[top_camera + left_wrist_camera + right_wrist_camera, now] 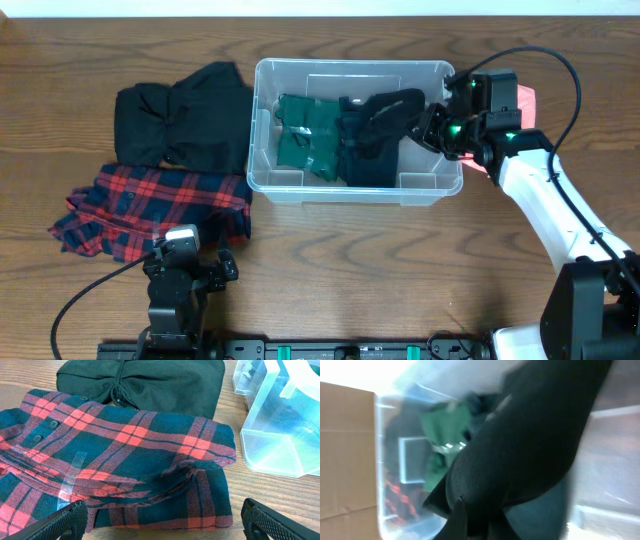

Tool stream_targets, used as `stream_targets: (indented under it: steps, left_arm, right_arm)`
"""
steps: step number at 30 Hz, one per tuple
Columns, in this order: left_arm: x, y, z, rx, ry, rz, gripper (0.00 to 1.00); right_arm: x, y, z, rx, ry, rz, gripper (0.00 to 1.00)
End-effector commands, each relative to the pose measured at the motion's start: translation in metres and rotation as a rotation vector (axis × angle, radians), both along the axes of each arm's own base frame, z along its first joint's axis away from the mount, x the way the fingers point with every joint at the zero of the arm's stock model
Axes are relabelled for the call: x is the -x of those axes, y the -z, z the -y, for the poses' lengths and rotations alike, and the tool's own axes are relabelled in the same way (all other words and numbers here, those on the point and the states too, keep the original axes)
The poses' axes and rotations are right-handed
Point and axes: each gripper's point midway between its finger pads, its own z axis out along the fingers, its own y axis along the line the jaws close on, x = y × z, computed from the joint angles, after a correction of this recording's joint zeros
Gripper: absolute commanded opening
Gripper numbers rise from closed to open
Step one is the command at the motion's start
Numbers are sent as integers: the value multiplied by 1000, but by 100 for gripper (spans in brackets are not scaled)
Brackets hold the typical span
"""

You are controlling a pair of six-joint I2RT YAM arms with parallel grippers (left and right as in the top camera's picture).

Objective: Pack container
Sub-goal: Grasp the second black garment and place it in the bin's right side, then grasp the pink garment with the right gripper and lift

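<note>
Dropping the black soft garment into the clear rectangular plastic container looks like the step in hand. The right pincer sits at the bin's right-hand wall, clamped on that garment's edge. The cloth runs away from it inside the rim and drapes across the inside. Wrist view is mostly blurred black cloth, so bite depth isn't readable.

To do it well, my take:
- Carry further inward from the rim before letting go.
- Lower so the cloth lands flat beside the green crumpled garment rather than hanging on the wall.
- Release, then lift straight clear so nothing drags back out.

The container lies just ahead of and below the right pincer. Whether its near wall touches the fingers, can't tell.

Other side: left pincer is spread apart, empty, low over the red-and-navy plaid flannel shirt. The container is off to its front right. A black folded garment lies beyond the shirt.
</note>
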Motion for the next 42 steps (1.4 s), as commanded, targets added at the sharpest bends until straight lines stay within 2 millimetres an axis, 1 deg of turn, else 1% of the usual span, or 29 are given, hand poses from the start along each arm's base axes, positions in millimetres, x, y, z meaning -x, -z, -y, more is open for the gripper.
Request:
stream_targets:
  steps: [1, 2, 4, 5, 7, 9, 11, 13, 14, 15, 16, 18, 20, 22, 24, 25, 29, 32, 33, 35, 38, 42]
  left_arm:
    - [0, 4, -2, -14, -2, -3, 98]
    - [0, 4, -2, -14, -2, -3, 98]
    - [0, 4, -2, -14, -2, -3, 98]
    - [0, 4, -2, -14, -2, -3, 98]
    - [0, 4, -2, -14, -2, -3, 98]
    - [0, 4, -2, -14, -2, -3, 98]
    - [0, 4, -2, -14, -2, -3, 98]
    - [0, 4, -2, -14, -2, -3, 98]
    - [0, 4, -2, -14, -2, -3, 98]
    - [0, 4, -2, -14, -2, -3, 98]
    - [0, 4, -2, -14, -2, -3, 98]
    - [0, 4, -2, -14, -2, -3, 98]
    - [0, 4, -2, -14, -2, -3, 98]
    - [0, 4, -2, -14, -2, -3, 98]
    - [0, 4, -2, -14, -2, -3, 98]
    - [0, 4, -2, -14, -2, -3, 98]
    - [0, 4, -2, -14, -2, -3, 98]
    - [0, 4, -2, -14, -2, -3, 98]
    - [0, 4, -2, -14, -2, -3, 98]
    - [0, 4, -2, -14, -2, -3, 98]
    - [0, 4, -2, -14, -2, -3, 98]
    - [0, 4, -2, -14, -2, -3, 98]
  right_arm:
    - [3, -6, 9, 83, -32, 55, 25]
    - [8, -6, 10, 92, -41, 48, 32]
    - [13, -10, 17, 125, -44, 58, 39]
    - [14, -15, 22, 146, -38, 73, 40]
    - [18, -31, 37, 197, -9, 120, 43]
    - [22, -57, 56, 240, 39, 193, 46]
    - [28, -84, 75, 264, 90, 267, 47]
    - [38, -109, 98, 279, 162, 326, 48]
    - [43, -119, 109, 286, 195, 347, 50]
    - [47, -125, 118, 295, 220, 362, 52]
    - [51, -131, 132, 313, 251, 377, 54]
    - [55, -131, 156, 342, 307, 366, 59]
    - [57, -120, 181, 355, 368, 315, 63]
    - [55, -104, 203, 366, 412, 256, 74]
    - [49, -79, 228, 361, 458, 175, 87]
    - [45, -64, 240, 356, 479, 134, 89]
    - [28, -12, 266, 295, 501, 21, 91]
    - [14, 29, 280, 260, 510, -36, 90]
    - [9, 39, 283, 254, 510, -42, 89]
    - [-4, 54, 284, 221, 492, -22, 90]
    - [-23, 69, 279, 176, 433, 37, 90]
    - [-33, 96, 278, 167, 420, 29, 90]
